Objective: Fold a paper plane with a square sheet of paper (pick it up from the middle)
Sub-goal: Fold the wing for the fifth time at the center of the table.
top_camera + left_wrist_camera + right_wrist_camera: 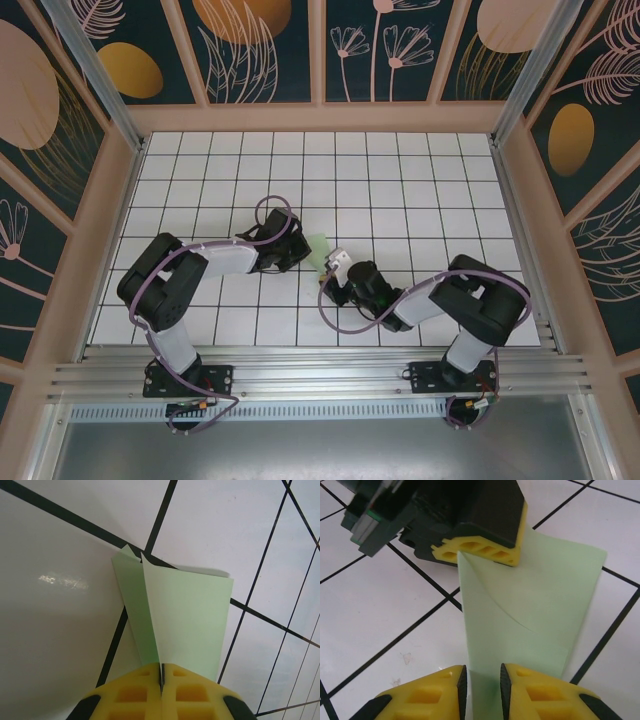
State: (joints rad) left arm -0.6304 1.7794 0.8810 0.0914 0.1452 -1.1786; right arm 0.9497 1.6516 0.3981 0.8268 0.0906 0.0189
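Observation:
The pale green sheet of paper [320,247] is folded into a tapered, creased shape and stands on edge just above the white grid tiles. My left gripper [161,674] is shut on its fold, and two flaps of the paper [187,615] fan out ahead of the yellow fingers. In the right wrist view the left gripper [481,555] pinches the far end of the paper [535,605]. My right gripper [482,685] straddles the near edge with its jaws apart, a small gap on each side. From above, both grippers meet at the paper, left gripper [296,247], right gripper [335,262].
The white grid-tile table [400,180] stretches away behind the grippers. A wooden frame with patterned panels [320,115] walls in the back and both sides. A metal rail [320,375] at the near edge carries the arm bases.

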